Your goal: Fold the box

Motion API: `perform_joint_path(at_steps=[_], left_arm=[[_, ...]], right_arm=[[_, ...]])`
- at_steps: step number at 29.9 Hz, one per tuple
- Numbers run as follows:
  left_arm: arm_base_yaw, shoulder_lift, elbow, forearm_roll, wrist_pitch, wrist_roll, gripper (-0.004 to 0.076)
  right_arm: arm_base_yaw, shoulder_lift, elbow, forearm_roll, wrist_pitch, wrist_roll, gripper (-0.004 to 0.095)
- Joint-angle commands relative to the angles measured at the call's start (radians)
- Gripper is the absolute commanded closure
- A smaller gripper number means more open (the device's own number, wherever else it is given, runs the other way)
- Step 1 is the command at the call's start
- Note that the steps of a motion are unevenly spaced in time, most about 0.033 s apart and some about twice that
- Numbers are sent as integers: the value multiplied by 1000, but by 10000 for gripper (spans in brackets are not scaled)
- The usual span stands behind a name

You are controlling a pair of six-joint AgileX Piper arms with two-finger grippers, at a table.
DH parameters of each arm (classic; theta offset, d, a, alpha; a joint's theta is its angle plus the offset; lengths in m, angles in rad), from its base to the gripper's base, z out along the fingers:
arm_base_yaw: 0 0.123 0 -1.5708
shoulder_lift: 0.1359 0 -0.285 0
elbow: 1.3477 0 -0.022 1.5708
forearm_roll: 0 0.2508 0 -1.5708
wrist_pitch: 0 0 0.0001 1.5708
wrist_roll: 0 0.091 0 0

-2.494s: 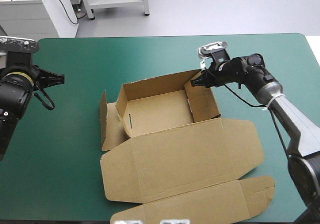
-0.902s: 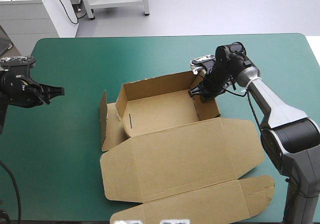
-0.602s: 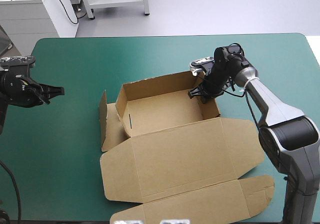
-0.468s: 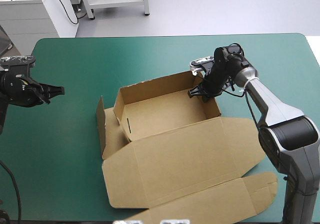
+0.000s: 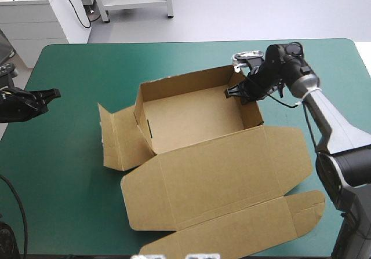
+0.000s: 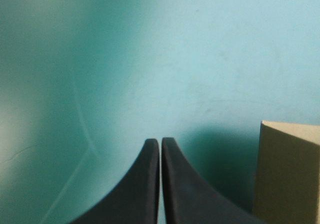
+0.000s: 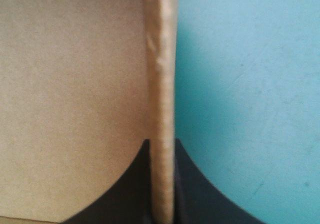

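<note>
The brown box (image 5: 197, 120) stands mid-table as an open tray, its walls raised and its wide lid (image 5: 220, 178) lying flat toward the near edge. My right gripper (image 5: 236, 91) is shut on the box at the top of its right wall (image 7: 161, 83); that wall's rim runs up between the black fingers. My left gripper (image 5: 53, 93) hovers over the teal-green cover near the table's left edge, shut and holding nothing. In the left wrist view the left gripper (image 6: 160, 143) points at bare cover, with a corner of the box's left flap (image 6: 290, 174) beside it.
A loose side flap (image 5: 119, 137) juts from the tray's left end toward the left gripper. The lid's front flap (image 5: 243, 233) reaches close to the table's near edge. Teal-green cover (image 5: 145, 62) lies bare behind the box.
The right gripper has pulled the box rightward and turned it a little; the left flap swung outward. The left gripper drew back toward the table's left edge.
</note>
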Motion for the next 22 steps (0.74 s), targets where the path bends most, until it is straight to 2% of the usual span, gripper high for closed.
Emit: perform_joint_path(at_steps=[1, 7, 12, 15, 19, 22], left_arm=[[58, 2, -26, -287, -43, 124, 727], [53, 88, -26, -639, 41, 293, 729], [16, 145, -26, -944, 167, 461, 730], [-33, 153, -26, -1012, 164, 473, 731], [-120, 153, -26, -1010, 155, 499, 731], [-167, 152, -26, -1018, 160, 508, 731]], right_arm=[[-58, -120, -30, 72, -18, 7, 928], [-157, -188, -30, 245, -16, -29, 927], [-201, -229, -30, 248, -35, -31, 927], [-203, -247, -30, 248, -54, -31, 927], [-201, -257, -30, 320, -69, -50, 927], [-201, -257, -30, 330, -73, -53, 927]])
